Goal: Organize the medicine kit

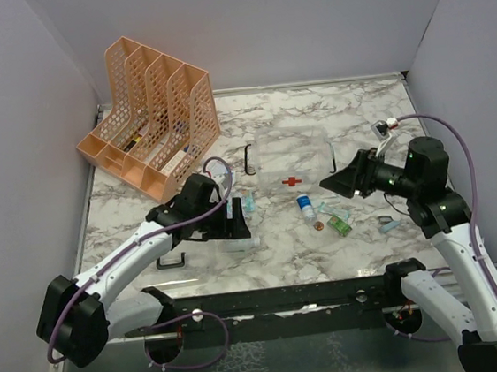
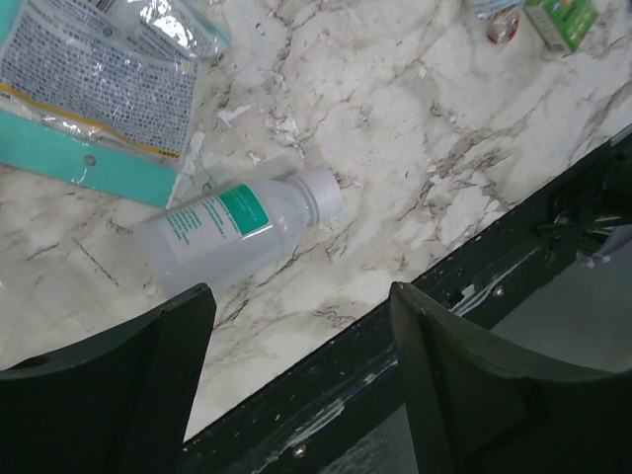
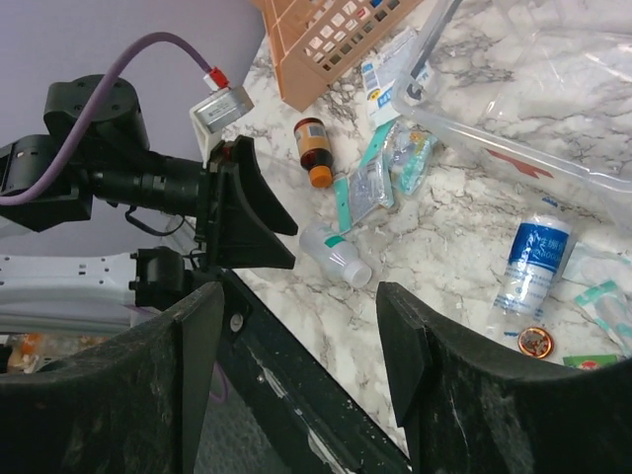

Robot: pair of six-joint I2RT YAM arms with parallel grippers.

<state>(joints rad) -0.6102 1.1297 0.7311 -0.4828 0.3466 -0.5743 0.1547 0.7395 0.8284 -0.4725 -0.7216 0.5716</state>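
The left tool (image 2: 298, 293) is hanging low over the surface (image 2: 415, 128), its two fingers spread wide with nothing between them. Just ahead of the fingertips a small clear bottle (image 2: 237, 222) with a teal label and a white cap is lying on its side, apart from both fingers. The spread looks wide enough to take the bottle across its body, so I judge this to be the approach to a pick-up and not yet a grip. Farther ahead of this tool, on the left of its view, a flat printed packet (image 2: 89, 89) with a teal edge is lying close to the bottle's base. A careless pinch might catch its corner.

The right tool (image 3: 298, 291) is also spread and empty. It is hovering above the surface and facing across toward the left tool, probably holding off so the arms are not crossing. Ahead of it and to its right a blue-labelled bottle (image 3: 533, 262) is lying on its side. Farther ahead a brown bottle (image 3: 314, 148) is lying near the orange mesh rack (image 3: 336, 39).

The medicine kit (image 1: 292, 156) is sitting on the surface between the two tools and slightly beyond both, its red cross showing on its front side. The loose items are lying outside it, so most of the sorting seems left to do. I cannot tell whether its lid is open.
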